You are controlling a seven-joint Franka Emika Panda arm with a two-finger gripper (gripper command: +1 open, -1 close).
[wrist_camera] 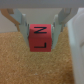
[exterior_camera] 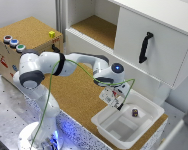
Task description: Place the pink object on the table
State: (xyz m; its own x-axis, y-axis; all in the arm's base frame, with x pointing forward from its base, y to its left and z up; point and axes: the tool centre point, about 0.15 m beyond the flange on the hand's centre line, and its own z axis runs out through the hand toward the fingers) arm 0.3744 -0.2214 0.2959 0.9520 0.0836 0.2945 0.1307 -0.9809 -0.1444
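I'm mid-carry: gripper (wrist_camera: pixel 42 20) clenched on the pink object (wrist_camera: pixel 41 37), well clear of the table (wrist_camera: pixel 30 67) beside the white bin (exterior_camera: pixel 125 125), so next I lower and release.

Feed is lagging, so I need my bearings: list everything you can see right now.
pink object: one, pinkish-red block with dark letters, held between the claw fingers above cork
table: one, cork-brown top, speckled white sides
white tray: one, on the table's corner at the exterior view's right
dark object: one, brown-black, inside the tray
button box: one, cork-topped, coloured buttons, at the exterior view's left
yellow cube: one, on the box
cabinet: one, white, black handle, cork shelf
arm: one, white
claw: one, shut on the block
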